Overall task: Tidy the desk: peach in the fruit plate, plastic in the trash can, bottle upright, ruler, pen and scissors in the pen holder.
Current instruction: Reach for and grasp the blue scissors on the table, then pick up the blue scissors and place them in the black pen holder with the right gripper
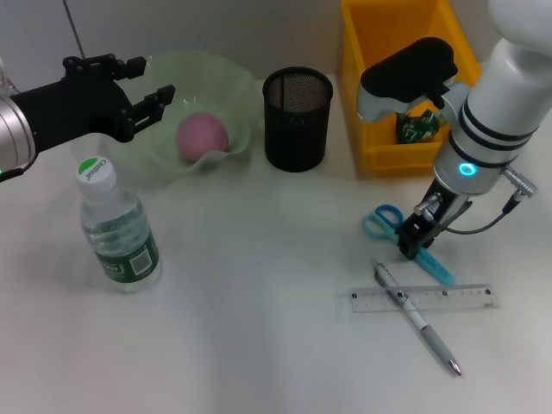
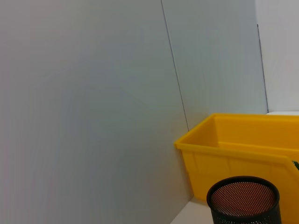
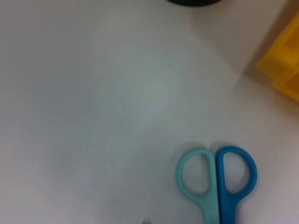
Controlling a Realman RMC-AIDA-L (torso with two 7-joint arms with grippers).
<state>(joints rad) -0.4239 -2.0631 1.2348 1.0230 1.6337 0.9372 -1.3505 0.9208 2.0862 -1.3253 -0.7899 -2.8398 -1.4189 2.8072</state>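
Scissors (image 1: 405, 235) lie flat on the white surface (image 1: 259, 328), closed, with one pale teal and one darker blue handle loop side by side and blue blades running away toward the ruler (image 1: 423, 298). The right pincer (image 1: 417, 240) is down directly over the scissors, its dark fingers at the shank just past the loops; whether they are apart or clamped on it cannot be told. In the right wrist view the two loops (image 3: 216, 179) sit close below the camera, touching each other. Just beyond the blade tips the clear ruler lies crossed by a silver pen (image 1: 418, 319). A black mesh pen holder (image 1: 297, 119) stands upright between the green fruit plate (image 1: 226, 82) and the yellow trash can (image 1: 379, 103), which holds a green plastic wrapper (image 1: 417, 128). A pink peach (image 1: 202, 135) rests in the plate. The left pincer (image 1: 148, 97) hovers at the plate's rim with fingers spread apart, above an upright water bottle (image 1: 116, 228).
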